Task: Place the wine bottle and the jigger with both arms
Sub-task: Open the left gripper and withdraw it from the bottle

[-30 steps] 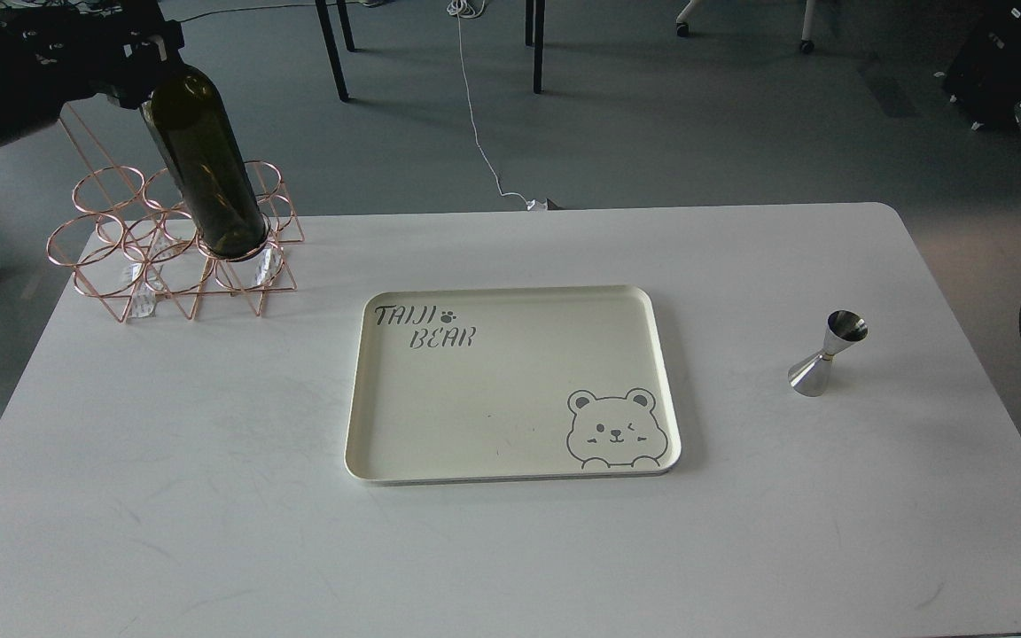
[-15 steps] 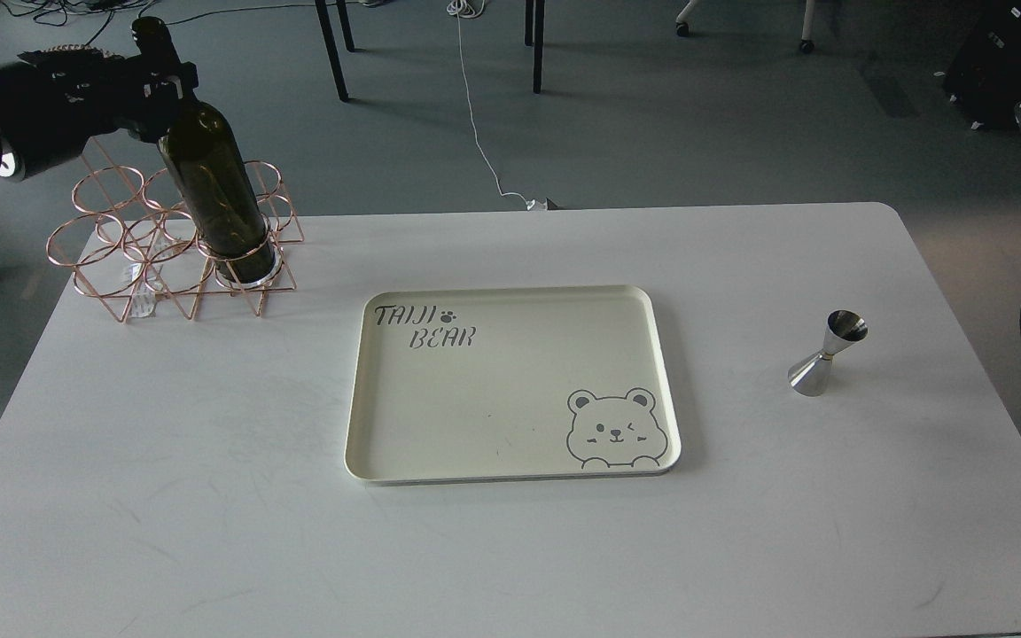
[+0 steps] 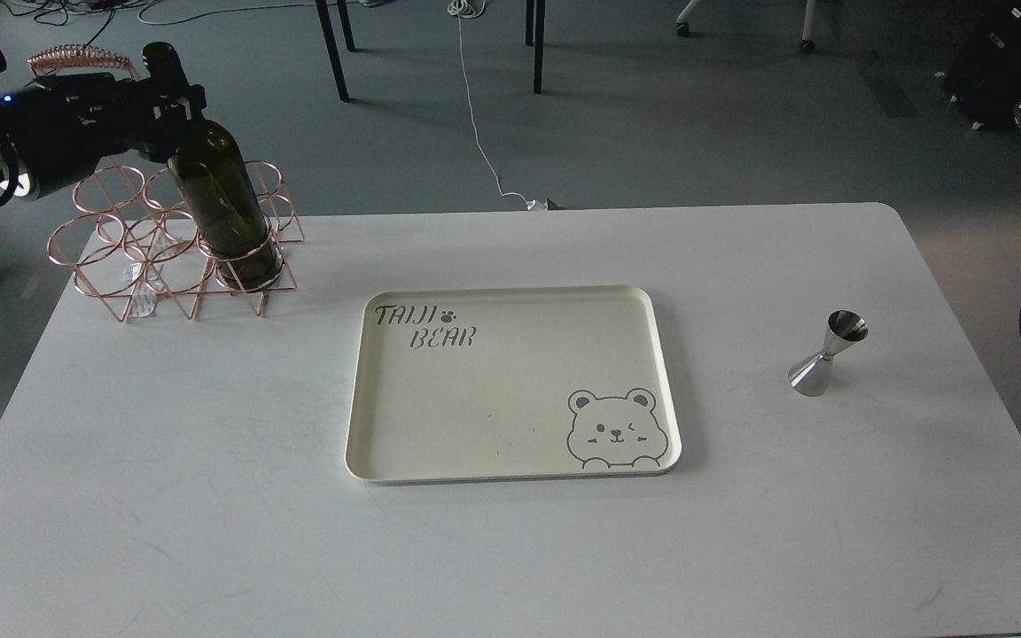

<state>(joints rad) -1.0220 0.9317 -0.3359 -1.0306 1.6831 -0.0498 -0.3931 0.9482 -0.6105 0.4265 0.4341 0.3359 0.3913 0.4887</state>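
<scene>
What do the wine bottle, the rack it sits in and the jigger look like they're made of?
Wine bottle: dark green glass, judging by its glossy sheen. Rack: thin metal wire, shiny copper or rose-gold finish. Jigger: polished metal, probably stainless steel, with mirror-like reflections.

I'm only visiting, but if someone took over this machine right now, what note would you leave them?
Left tool: shut on the wine bottle at its neck; bottle tilted, its base in a ring of the copper wire rack.
Right tool: out of view.
Jigger: upright on the table, right of the cream tray, untouched.
Done: bottle in the rack.
Left: release bottle, place jigger.
</scene>
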